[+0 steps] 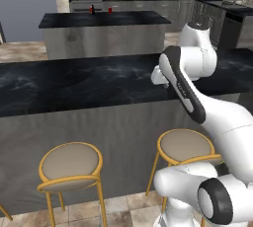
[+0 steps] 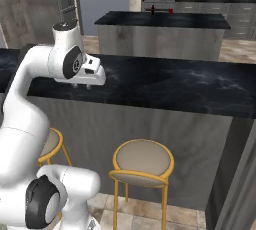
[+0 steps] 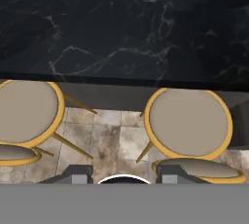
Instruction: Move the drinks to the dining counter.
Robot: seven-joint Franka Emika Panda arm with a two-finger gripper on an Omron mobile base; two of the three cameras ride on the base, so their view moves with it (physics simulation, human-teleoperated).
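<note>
Two drinks stand far off on the black-topped block beyond the dining counter: a slim dark bottle (image 1: 91, 9) (image 2: 152, 9) and a small red can (image 1: 109, 9) (image 2: 170, 11) beside it. The dining counter (image 1: 74, 85) (image 2: 175, 86) (image 3: 121, 23), with its black white-veined top, stretches across right in front of me. My gripper (image 1: 165, 84) (image 2: 82, 85) (image 3: 125, 175) hangs over the counter's near edge, pointing down. It is open, with nothing between its fingers. In the hand view the gap between the tips looks down on the floor and stools.
A shorter black-topped block (image 1: 104, 19) (image 2: 160, 20) stands between the dining counter and the back wall. Yellow-framed stools (image 1: 70, 162) (image 1: 185, 144) (image 2: 143, 156) (image 3: 189, 116) stand against the counter's near side. A dark appliance (image 1: 230, 31) is at the right.
</note>
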